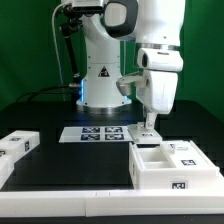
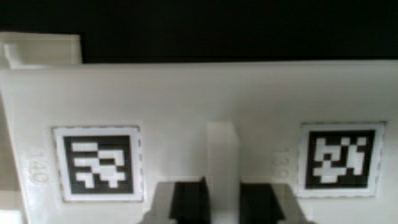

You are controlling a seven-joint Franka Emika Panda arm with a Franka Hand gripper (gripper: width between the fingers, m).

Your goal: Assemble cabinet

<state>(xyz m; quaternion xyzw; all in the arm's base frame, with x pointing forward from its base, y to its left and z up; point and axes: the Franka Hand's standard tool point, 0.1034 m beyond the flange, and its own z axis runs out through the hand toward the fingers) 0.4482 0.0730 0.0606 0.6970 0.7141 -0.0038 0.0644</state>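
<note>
Exterior view: open white cabinet [image 1: 172, 168] sits on the black surface [image 1: 80, 170] toward the view's right, near the front edge. The gripper [image 1: 148, 126] is down at its rear corner on the view's left. The marker board [image 1: 100, 133] lies just behind the cabinet. Loose white tagged panels [image 1: 15, 148] lie close together at the view's left edge.

Wrist view: a loose lid [image 2: 196, 95] fills most of the frame, with one tag [image 2: 98, 160] on each side of a thin upright rib [image 2: 221, 150]. The black fingers [image 2: 178, 205] sit snug against both sides of that rib, pinching it with no gap visible.
</note>
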